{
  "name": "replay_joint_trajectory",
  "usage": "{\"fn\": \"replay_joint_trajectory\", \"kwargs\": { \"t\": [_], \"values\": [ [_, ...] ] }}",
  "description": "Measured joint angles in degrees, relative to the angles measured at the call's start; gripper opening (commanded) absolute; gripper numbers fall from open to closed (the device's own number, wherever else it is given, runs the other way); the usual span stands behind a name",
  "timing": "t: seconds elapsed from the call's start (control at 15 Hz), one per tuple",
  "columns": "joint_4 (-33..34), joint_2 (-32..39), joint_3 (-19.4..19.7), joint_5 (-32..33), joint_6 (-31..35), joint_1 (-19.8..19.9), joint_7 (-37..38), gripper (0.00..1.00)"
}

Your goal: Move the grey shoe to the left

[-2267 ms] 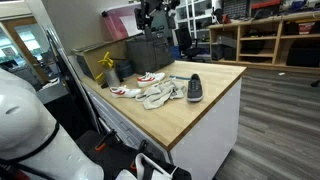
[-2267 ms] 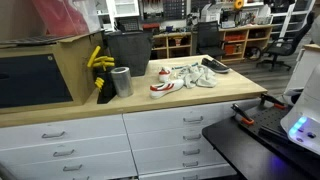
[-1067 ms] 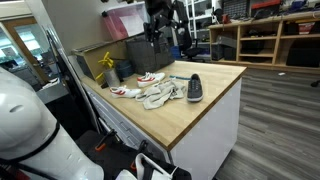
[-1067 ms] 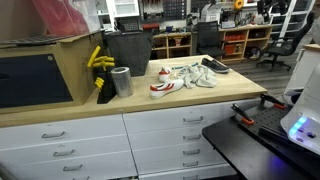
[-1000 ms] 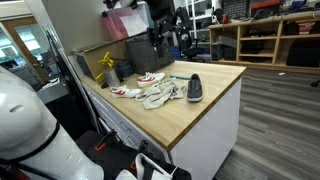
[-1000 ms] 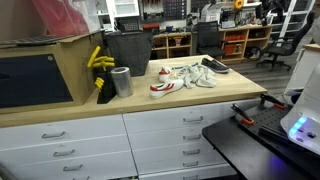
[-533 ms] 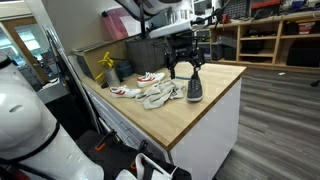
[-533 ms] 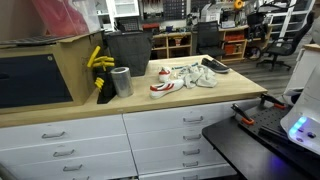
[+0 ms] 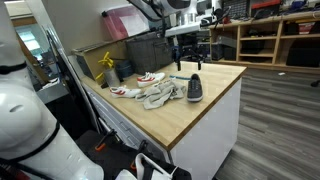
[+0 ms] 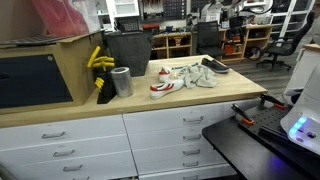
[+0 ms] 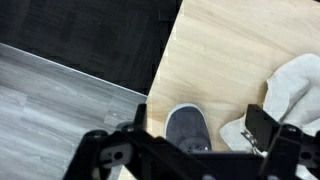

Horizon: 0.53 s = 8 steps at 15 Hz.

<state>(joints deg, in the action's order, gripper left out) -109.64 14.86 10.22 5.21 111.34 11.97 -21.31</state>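
Note:
The grey shoe is a dark charcoal sneaker with a pale sole edge. It lies on the wooden counter near its far edge, and also shows in an exterior view. My gripper hangs open above it, not touching it. In the wrist view the shoe's toe lies between the spread fingers of the gripper, right by the counter edge.
A pale whitish-beige crumpled cloth lies just beside the grey shoe, also in the wrist view. White red-striped sneakers sit farther along. A black bin, yellow object and grey cup stand at the back.
My arm has come down from higher up to above the grey shoe. The shoes have not moved.

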Motion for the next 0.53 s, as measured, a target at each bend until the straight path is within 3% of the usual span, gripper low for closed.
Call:
{"fn": "replay_joint_trajectory", "kwargs": {
  "t": [0.27,0.53],
  "values": [
    [8.1,5.8,-2.4,-1.1,-5.9,0.6,-6.3,1.00],
    [9.7,6.3,-2.6,-1.2,-7.1,1.0,-7.9,1.00]
  ]
}}
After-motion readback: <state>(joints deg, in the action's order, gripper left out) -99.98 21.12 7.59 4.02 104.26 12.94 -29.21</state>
